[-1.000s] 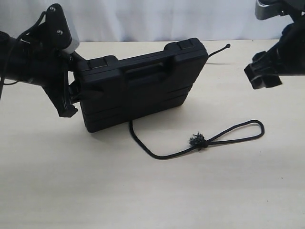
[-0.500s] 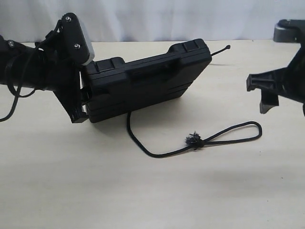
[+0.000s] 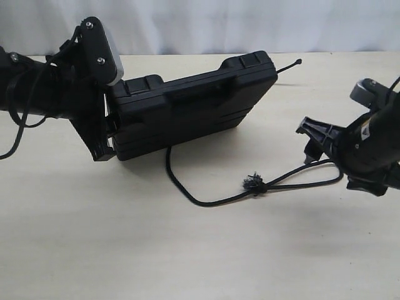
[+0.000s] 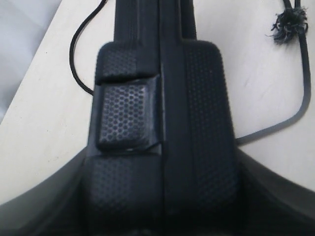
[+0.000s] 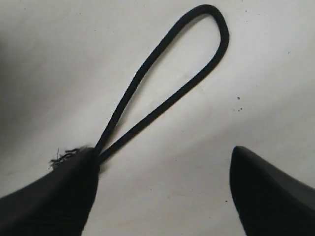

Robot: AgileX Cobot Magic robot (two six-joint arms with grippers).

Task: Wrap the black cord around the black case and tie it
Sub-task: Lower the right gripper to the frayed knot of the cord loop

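Your left gripper [image 3: 107, 128] clamps one end of the case [image 3: 194, 109], tipping it up off the table [image 3: 187, 250], likely so the cord [image 3: 206, 201] can pass beneath. Your right gripper [image 3: 310, 145] hangs spread and empty over the loop [image 5: 205, 7] (its bulk covers the loop's end in the exterior view). The cord's stretch under the case is hidden.

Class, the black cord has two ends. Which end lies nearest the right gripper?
The looped end, past the frayed knot, lies right by the right gripper. The small knotted tip pokes out beyond the black case.
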